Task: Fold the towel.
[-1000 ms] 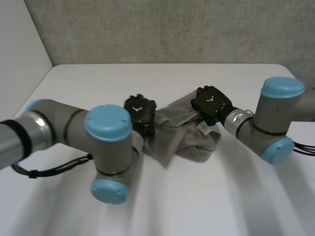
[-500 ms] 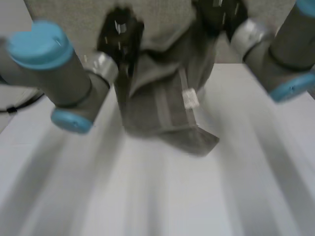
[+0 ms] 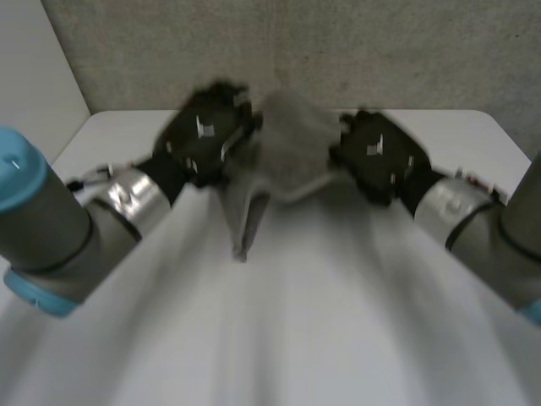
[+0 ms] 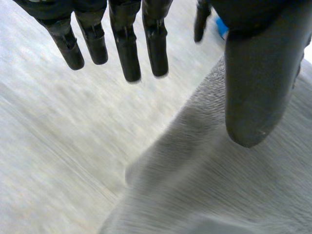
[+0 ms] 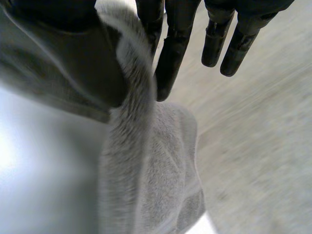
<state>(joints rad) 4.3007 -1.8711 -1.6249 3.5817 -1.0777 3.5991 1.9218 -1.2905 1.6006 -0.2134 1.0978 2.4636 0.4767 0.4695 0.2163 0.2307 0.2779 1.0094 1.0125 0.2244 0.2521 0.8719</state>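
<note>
Towel (image 3: 287, 148): grey, bunched, carried clear of the bench (image 3: 338, 338) between the two hands. One narrow tail is seen hanging toward 7 o'clock, its tip low over the surface at mid bench.

Left hand (image 3: 205, 135) is placed at 9 o'clock of the towel, right hand (image 3: 380, 156) at 3 o'clock, each touching its end of the cloth.

Left wrist view: the cloth is pinned under the thumb (image 4: 258, 87). The fingers (image 4: 126, 48) are held straight and clear of it, in front of the rough grey wall. The left hand is recorded as grasping the towel by the thumb.

Right wrist view: the cloth is wrapped over the thumb side and drawn up between thumb and nearest finger, the other fingers straight. The right hand is recorded as grasping the towel too. The rest of the cloth is seen hanging below the palm.

Bench: white, smooth, with rounded far corners. A rough grey wall (image 3: 338, 51) is noted at 12 o'clock behind the far edge. A plain pale panel (image 3: 34, 76) is noted at 10 o'clock.

Change: half a second earlier the towel was hung high and near the camera, spread longer, with a white label showing. It is now carried lower and farther toward 12 o'clock, and gathered tighter. One second earlier it was lying crumpled on the bench under both hands.
</note>
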